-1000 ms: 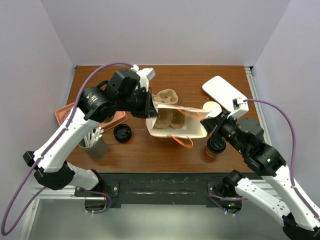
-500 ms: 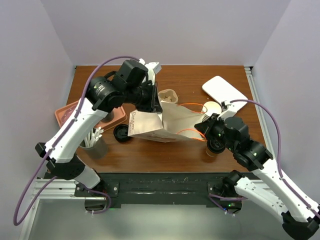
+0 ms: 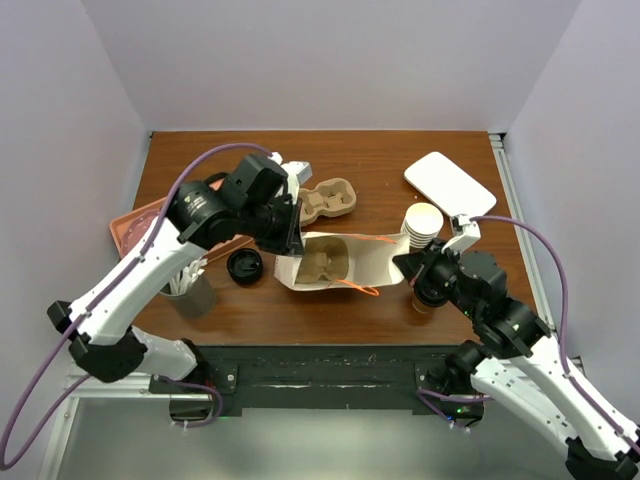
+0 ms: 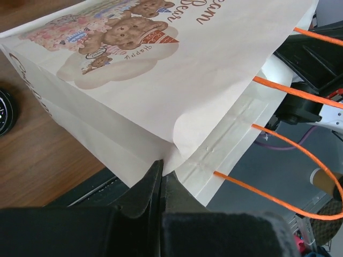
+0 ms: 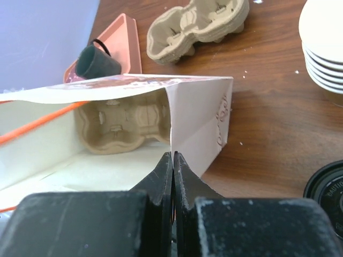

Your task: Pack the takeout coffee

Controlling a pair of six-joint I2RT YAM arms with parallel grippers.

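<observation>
- Left gripper point(image 4: 162, 170): jaws fully closed, pinching a fold of the bag point(image 3: 372, 262) at its left end.
- Right gripper point(image 5: 172, 160): jaws fully closed on the edge of the bag's side wall at the mouth.
- Bag: held between the two arms, up off the table with the mouth open up toward the top camera. The orange handles point(image 4: 292, 93) hang loose.
- Inside the bag: a pulp carrier point(image 5: 122, 124) rests on the lower wall. A second carrier point(image 3: 331, 198) sits on the table point(image 3: 470, 150) beyond the bag.
- Coffee point(image 3: 430, 296): upright on the table, outside the bag, just beside the right gripper and partly hidden by it. Not yet packed.
- Nearby, not task items: cup stack point(image 3: 422, 222) and loose lid point(image 3: 245, 266).
- Step in hand, as judged: opening and steadying the bag with the carrier in place, before loading.
- Next move, as judged: the left gripper must let go of the bag. The right must hold the bag alone.
- Risk: the mouth may sag shut once one side is released, and a tilted cup may leak.
</observation>
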